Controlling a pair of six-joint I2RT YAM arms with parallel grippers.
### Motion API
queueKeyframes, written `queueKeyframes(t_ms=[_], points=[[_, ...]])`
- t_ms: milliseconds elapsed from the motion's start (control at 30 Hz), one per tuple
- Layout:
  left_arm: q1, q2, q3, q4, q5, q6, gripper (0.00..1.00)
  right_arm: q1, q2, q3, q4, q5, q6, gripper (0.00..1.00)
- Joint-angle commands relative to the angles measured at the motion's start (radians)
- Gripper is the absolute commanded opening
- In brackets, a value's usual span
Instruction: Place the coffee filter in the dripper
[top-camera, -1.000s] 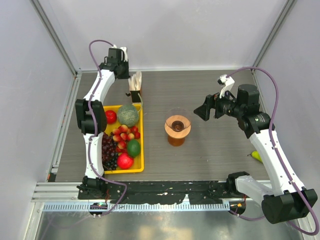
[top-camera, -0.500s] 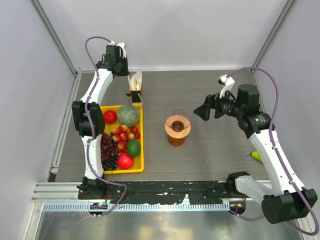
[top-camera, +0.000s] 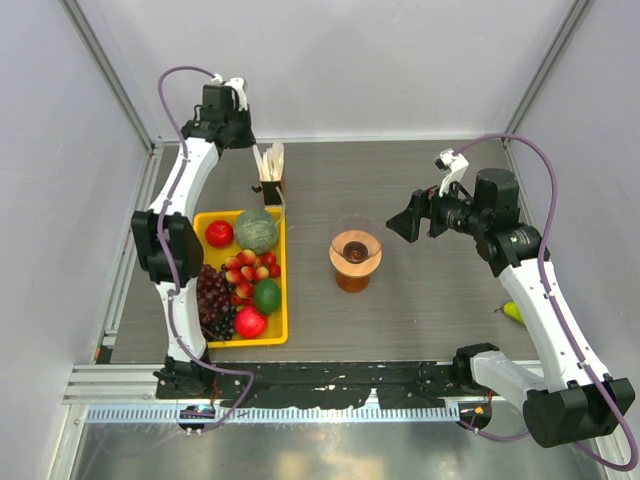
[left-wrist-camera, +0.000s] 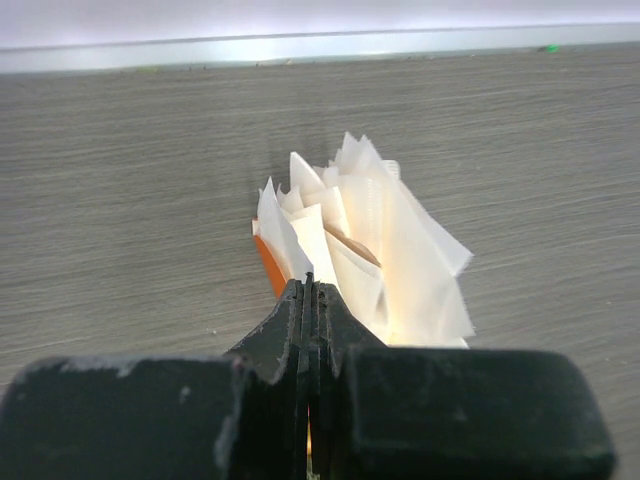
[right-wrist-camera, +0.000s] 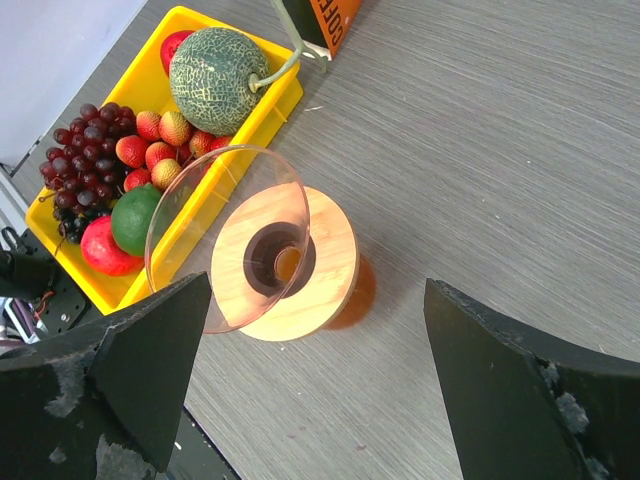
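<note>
The dripper (top-camera: 355, 250) stands mid-table on a small glass jug of amber liquid; its tan collar (right-wrist-camera: 325, 250) and clear cone bowl (right-wrist-camera: 190, 225) show in the right wrist view. I see the upright bundle of cream-white papers (top-camera: 270, 165) in its dark and orange box, ahead of the jaws (left-wrist-camera: 380, 250) in the left wrist view. My left gripper (top-camera: 238, 132) hangs back-left of the bundle, shut (left-wrist-camera: 310, 292), with the edge of a coffee filter between its jaws. My right gripper (top-camera: 405, 225) hovers right of the dripper, wide open (right-wrist-camera: 315, 290).
A yellow tray (top-camera: 283, 300) left of the dripper holds a melon (top-camera: 257, 230), grapes (top-camera: 215, 300), strawberries and other fruit. A yellow-green pear (top-camera: 512, 312) lies by the right arm. The cell's walls close off the back and both sides.
My left arm has drawn its shut gripper up and back-left, away from the bundle of papers. The right arm and the dripper have not moved.
</note>
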Motion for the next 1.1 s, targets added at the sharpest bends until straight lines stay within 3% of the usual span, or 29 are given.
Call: queueKeyframes(t_ms=[0, 433, 667, 1067], points=[[-0.005, -0.140, -0.016, 0.026, 0.041, 0.016, 0.00, -0.005, -0.023, 0.020, 0.050, -0.028, -0.002, 0.95], [-0.017, -0.314, -0.034, -0.080, 0.157, 0.057, 0.00, -0.005, -0.037, 0.077, 0.036, -0.091, -0.116, 1.00], [-0.035, -0.466, -0.126, -0.126, 0.220, 0.077, 0.00, -0.002, -0.027, 0.154, 0.010, -0.131, -0.198, 0.96], [-0.167, -0.721, -0.223, -0.233, 0.282, 0.117, 0.00, 0.067, -0.006, 0.290, -0.062, -0.225, -0.324, 0.95]])
